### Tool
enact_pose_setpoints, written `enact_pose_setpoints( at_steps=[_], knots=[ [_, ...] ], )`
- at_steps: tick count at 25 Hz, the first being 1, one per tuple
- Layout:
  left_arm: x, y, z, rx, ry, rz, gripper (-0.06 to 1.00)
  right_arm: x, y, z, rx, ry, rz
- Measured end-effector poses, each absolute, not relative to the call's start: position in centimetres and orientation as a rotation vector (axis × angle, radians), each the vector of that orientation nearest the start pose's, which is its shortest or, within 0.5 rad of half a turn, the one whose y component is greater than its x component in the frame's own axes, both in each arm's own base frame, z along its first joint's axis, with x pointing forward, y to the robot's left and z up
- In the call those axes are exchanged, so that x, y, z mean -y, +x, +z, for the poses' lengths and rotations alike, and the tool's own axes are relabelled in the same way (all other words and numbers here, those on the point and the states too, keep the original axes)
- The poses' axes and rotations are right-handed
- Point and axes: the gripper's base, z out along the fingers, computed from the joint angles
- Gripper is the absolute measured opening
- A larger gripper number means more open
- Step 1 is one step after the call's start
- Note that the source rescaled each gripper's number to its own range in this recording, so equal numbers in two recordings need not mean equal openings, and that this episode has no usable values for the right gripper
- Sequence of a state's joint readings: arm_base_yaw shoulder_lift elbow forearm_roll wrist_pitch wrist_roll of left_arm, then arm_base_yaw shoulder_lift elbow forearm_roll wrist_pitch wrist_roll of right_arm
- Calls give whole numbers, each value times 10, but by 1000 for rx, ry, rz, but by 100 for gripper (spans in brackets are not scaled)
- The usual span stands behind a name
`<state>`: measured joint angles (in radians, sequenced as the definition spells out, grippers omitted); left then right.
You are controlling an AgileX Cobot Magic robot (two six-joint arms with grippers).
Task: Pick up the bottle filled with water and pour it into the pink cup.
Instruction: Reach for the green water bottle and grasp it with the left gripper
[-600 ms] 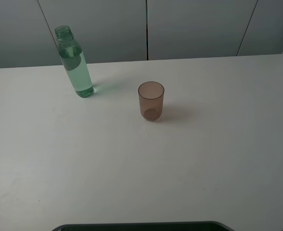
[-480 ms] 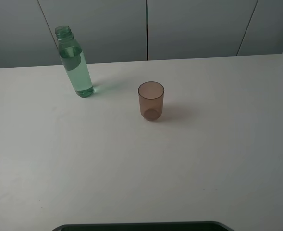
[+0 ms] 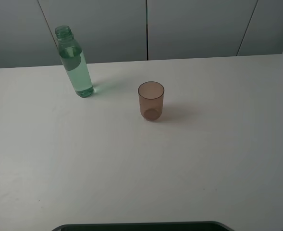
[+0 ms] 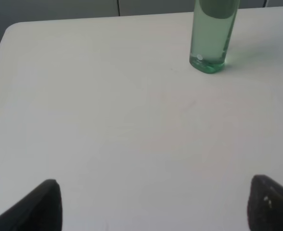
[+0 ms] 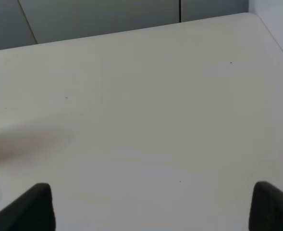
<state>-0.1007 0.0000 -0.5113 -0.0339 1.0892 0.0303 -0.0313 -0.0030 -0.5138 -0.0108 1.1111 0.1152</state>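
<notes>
- The bottle [image 3: 74, 62] stood upright on the far left part of the white worktop [image 3: 189, 163], near its back edge. It was uncapped, green-tinted and filled with water most of the way up.
- Only the high view took in the bottle's threaded neck. The left wrist view cut the bottle [image 4: 209, 38] off above its lower body but showed its rounded base resting on the worktop.
- The left end effector [image 4: 155, 207] appeared in its wrist view alone, its two dark fingertips [image 4: 40, 209] spread wide with nothing between them, well short of the bottle.
- The pink cup [image 3: 151, 100] stood upright near the middle of the worktop, to the right of the bottle, nearer the camera and well apart from it. Its full outline showed only in the high view.
- The right end effector [image 5: 151, 207] showed only in its own wrist view, fingertips [image 5: 273, 207] likewise wide apart and gripping nothing, over bare worktop on the right side.
</notes>
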Motion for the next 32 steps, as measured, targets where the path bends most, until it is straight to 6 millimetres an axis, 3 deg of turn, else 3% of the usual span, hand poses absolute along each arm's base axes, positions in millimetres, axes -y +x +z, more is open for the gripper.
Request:
enact_pose_setpoints(
  at_steps=[9,16,26,32],
  knots=[
    [5,-10,286,-2018,138,-137,94,1,-9,277,-2072,153,38],
    [5,-2,307,-1833,121,-125,94,1,-9,277,-2072,153,38],
    [9,68,344,-1619,79,-113,94,1,-9,277,-2072,153,38],
    [12,122,350,-1502,55,-103,94,1,-9,277,-2072,153,38]
  ],
)
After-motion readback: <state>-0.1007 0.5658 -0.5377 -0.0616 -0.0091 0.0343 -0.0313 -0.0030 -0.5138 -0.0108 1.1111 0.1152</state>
